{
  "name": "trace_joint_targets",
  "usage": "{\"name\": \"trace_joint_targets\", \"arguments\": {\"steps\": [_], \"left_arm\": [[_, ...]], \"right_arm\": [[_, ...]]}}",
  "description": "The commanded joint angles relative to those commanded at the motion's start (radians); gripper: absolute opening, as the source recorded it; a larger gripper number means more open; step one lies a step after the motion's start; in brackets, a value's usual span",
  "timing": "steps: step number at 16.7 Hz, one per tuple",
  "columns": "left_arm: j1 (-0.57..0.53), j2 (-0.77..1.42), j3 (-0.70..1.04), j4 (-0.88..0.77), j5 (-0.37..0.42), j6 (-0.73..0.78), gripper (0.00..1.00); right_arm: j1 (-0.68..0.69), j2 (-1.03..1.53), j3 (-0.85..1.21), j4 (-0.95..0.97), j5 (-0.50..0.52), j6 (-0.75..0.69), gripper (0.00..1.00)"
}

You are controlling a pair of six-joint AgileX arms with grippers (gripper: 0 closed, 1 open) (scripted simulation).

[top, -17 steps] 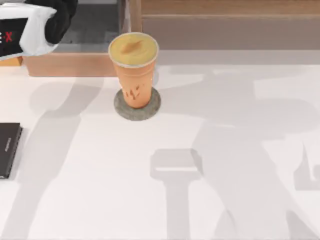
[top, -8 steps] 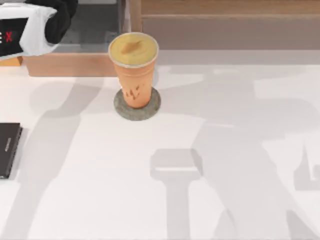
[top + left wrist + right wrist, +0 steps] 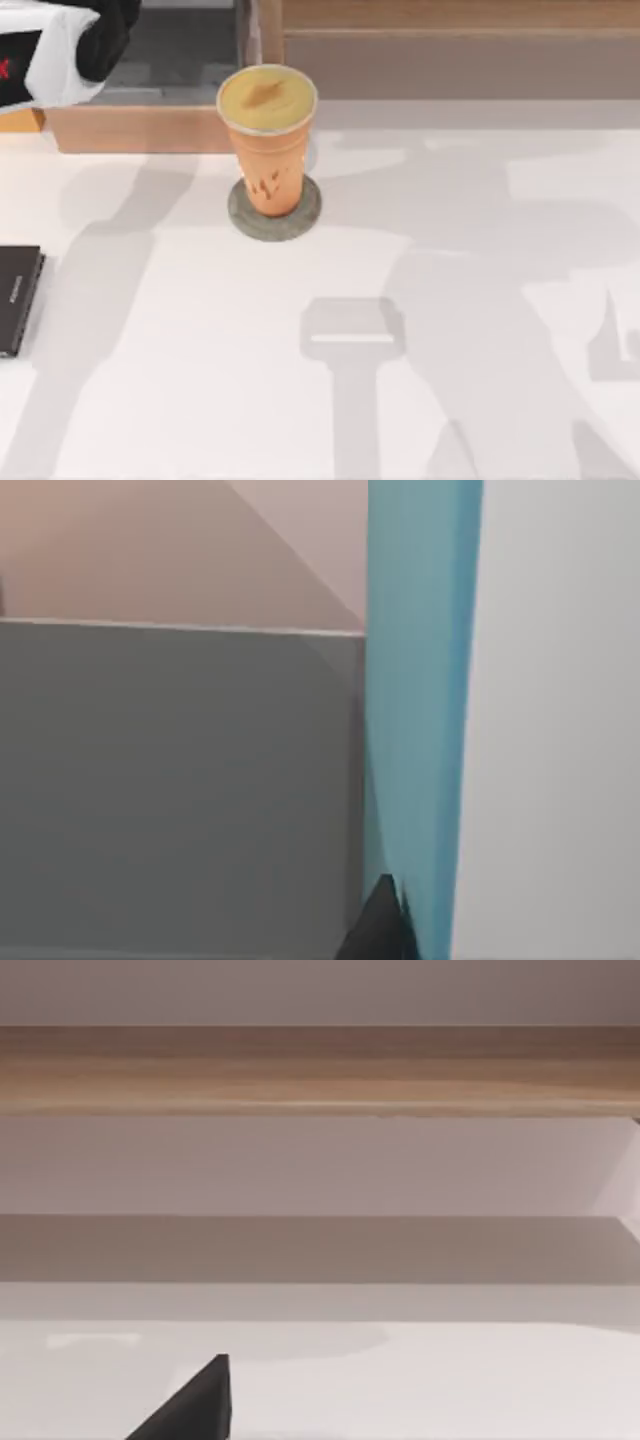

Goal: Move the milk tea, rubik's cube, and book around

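Orange-tan, the milk tea (image 3: 267, 138) stands upright on a round grey coaster (image 3: 274, 210) toward the back of the white tabletop (image 3: 450, 330). The left arm (image 3: 55, 50) is at the top view's far-left corner over a wooden tray (image 3: 140, 128). Its wrist view has the teal-blue book (image 3: 420, 710) upright just beside one of the fingers (image 3: 380, 925); whether they clamp it, I cannot tell. A dark flat object (image 3: 17, 298) lies at the tabletop's left edge.

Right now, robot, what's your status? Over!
Left arm up at the table's far left corner, teal-blue book close by its wrist camera. Milk tea upright on a grey coaster. Nothing crowding the cup.
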Motion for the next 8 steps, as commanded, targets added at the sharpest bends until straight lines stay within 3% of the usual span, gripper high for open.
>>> {"name": "trace_joint_targets", "arguments": {"steps": [8], "left_arm": [[-0.001, -0.048, -0.008, -0.021, 0.001, -0.013, 0.00]], "right_arm": [[0.000, 0.000, 0.000, 0.000, 0.000, 0.000, 1.00]]}}
